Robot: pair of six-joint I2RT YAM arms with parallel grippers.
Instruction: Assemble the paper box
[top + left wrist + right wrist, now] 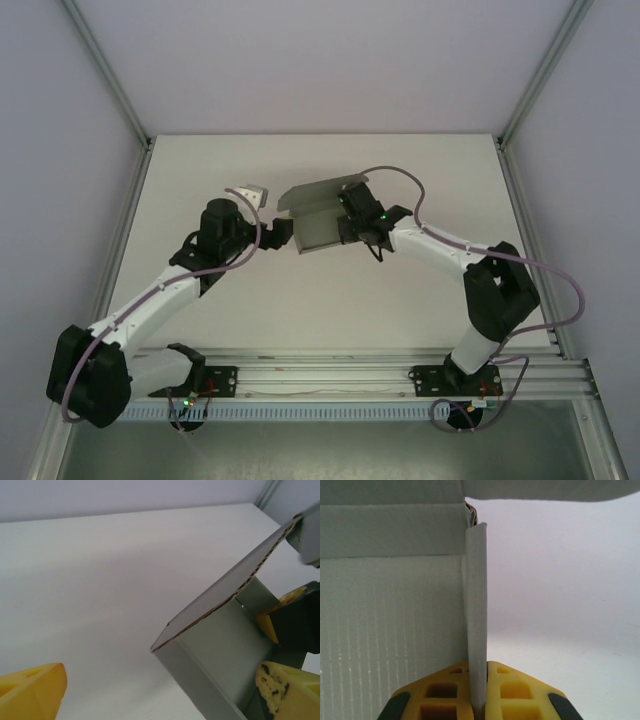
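Top view: the half-folded grey corrugated-card paper box (318, 222) lies on the white table (420, 170), with bare surface open on its far and near sides. The left gripper (277, 233) is just beside its left edge and the right gripper (346, 226) is at its right wall. Left wrist view: the yellow fingers (32, 690) are spread wide and hold nothing, with the box's corner near one of them. Right wrist view: the right gripper is clamped on the box's thin upright wall.

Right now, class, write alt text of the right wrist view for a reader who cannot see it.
The right gripper, shut, pinches a thin side wall of the grey paper box, seen edge-on; the box's interior spreads left.
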